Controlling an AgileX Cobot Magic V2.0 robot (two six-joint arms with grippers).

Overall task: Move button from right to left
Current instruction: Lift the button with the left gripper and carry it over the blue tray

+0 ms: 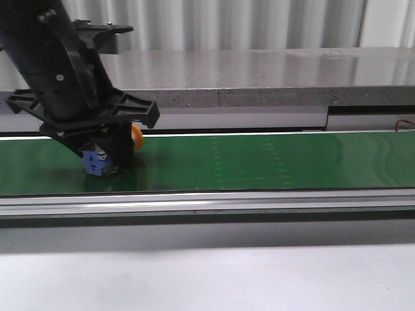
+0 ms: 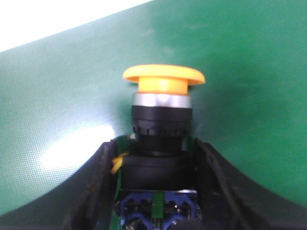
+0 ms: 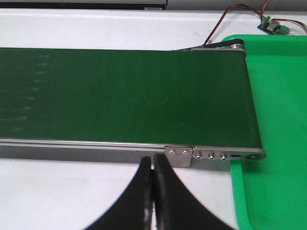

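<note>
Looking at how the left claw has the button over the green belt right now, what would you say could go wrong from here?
1. The left claw holds the button only by its lower body, so the orange cap sticks out unsupported; the part might pivot or slip.
2. The button's blue block sits very near the green belt, so it might drag if the arm sweeps sideways.
3. If released lying on its side, the round cap might let it roll.

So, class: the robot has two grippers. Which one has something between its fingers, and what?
The left gripper: its fingers flank the button over the green belt. The right gripper has its fingers pressed together with nothing between them.
</note>
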